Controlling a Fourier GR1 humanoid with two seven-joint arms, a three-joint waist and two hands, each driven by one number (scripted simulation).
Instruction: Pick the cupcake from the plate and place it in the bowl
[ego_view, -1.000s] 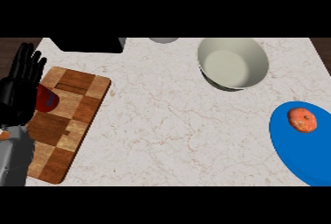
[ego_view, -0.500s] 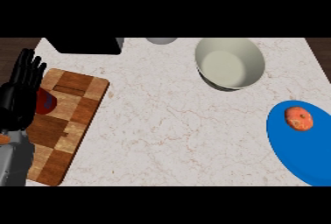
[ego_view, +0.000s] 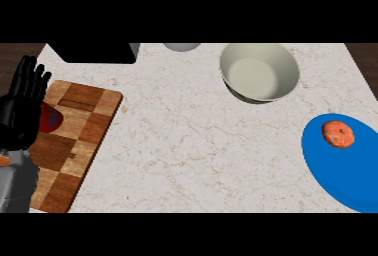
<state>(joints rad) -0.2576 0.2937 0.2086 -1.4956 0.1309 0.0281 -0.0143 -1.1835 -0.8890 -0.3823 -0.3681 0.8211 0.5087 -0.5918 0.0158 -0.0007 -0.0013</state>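
An orange-red cupcake (ego_view: 339, 134) sits on the upper part of a blue plate (ego_view: 336, 172) at the counter's right edge. A pale cream bowl (ego_view: 260, 73) stands empty at the back, right of centre. My left hand (ego_view: 22, 107) rests open at the far left with its fingers straight up, over the edge of a wooden board, far from the cupcake and the bowl. My right hand does not show.
A chequered wooden cutting board (ego_view: 71, 141) lies at the left with a red object (ego_view: 51, 119) partly hidden behind my hand. A black box (ego_view: 96, 52) and a grey round object (ego_view: 181, 46) sit at the back edge.
The whole view has drifted slightly: the bowl, plate and cupcake sit a little further left and up. My left hand stays in its place at the left.
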